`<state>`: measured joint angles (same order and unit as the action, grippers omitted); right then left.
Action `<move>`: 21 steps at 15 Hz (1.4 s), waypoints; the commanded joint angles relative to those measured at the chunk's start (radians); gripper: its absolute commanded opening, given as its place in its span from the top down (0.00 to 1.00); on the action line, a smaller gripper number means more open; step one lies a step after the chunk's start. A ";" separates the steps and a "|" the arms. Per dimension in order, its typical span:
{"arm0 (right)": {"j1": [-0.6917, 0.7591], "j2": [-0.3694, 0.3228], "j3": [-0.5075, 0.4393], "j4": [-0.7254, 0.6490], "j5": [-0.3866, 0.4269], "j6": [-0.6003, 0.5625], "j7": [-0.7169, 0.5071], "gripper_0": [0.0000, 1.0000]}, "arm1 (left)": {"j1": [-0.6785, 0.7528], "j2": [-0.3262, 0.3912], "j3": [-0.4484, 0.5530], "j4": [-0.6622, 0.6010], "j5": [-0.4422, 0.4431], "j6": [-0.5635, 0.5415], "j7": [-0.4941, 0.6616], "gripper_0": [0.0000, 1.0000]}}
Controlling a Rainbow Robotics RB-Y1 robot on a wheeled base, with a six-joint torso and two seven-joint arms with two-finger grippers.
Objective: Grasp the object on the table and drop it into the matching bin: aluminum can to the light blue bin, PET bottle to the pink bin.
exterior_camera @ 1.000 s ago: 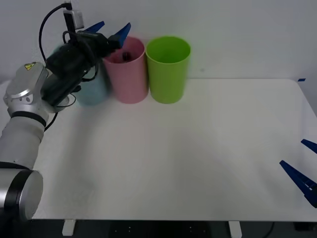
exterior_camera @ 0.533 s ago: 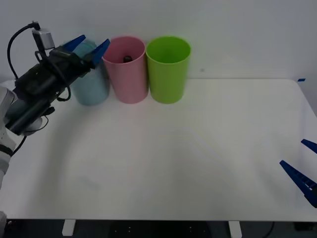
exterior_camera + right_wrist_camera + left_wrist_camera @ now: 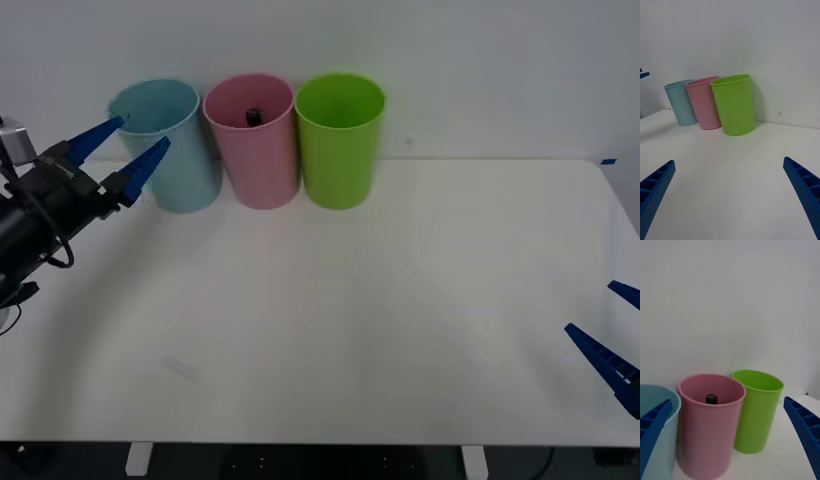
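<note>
The PET bottle [image 3: 253,117] stands inside the pink bin [image 3: 252,150], only its black cap [image 3: 711,398] showing above the bin's inner wall. The light blue bin [image 3: 172,150] stands to the pink bin's left at the back of the white table [image 3: 350,320]. My left gripper [image 3: 118,153] hangs open and empty above the table's left side, in front of and left of the light blue bin. My right gripper [image 3: 610,345] rests open at the table's right front edge, far from the bins.
A lime green bin [image 3: 340,140] stands right of the pink one, the three in a row against the white wall. In the right wrist view the same row appears as light blue bin [image 3: 682,103], pink bin [image 3: 703,103], green bin [image 3: 733,105].
My left gripper has drawn back from over the pink bin, moving left and toward me, past the light blue bin. The bottle stays in the pink bin. The right arm is still.
</note>
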<state>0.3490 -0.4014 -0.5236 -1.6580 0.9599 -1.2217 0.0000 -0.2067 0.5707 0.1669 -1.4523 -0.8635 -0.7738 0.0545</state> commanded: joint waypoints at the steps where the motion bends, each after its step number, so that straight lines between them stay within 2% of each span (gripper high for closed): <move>1: 0.000 0.000 0.000 0.000 0.000 0.000 0.000 0.00 | 0.075 0.000 0.066 -0.026 -0.015 -0.081 -0.010 0.00; 3: 0.000 0.000 0.000 0.000 0.000 0.000 0.000 0.00 | 0.121 0.000 0.129 -0.030 -0.057 -0.160 -0.021 0.00; 10: 0.000 0.000 0.000 0.000 0.000 0.000 0.000 0.00 | 0.308 0.001 0.298 -0.039 -0.106 -0.394 -0.071 0.00; 15: 0.000 0.000 0.000 0.000 0.000 0.000 0.000 0.00 | 0.469 0.001 0.332 -0.131 -0.097 -0.406 -0.116 0.00; 21: 0.000 0.000 0.000 0.000 0.000 0.000 0.000 0.00 | 0.541 0.001 0.332 -0.135 -0.083 -0.424 -0.124 0.00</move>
<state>0.3491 -0.4014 -0.5236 -1.6580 0.9599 -1.2217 0.0000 0.3258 0.5722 0.4996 -1.5866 -0.9490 -1.1955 -0.0690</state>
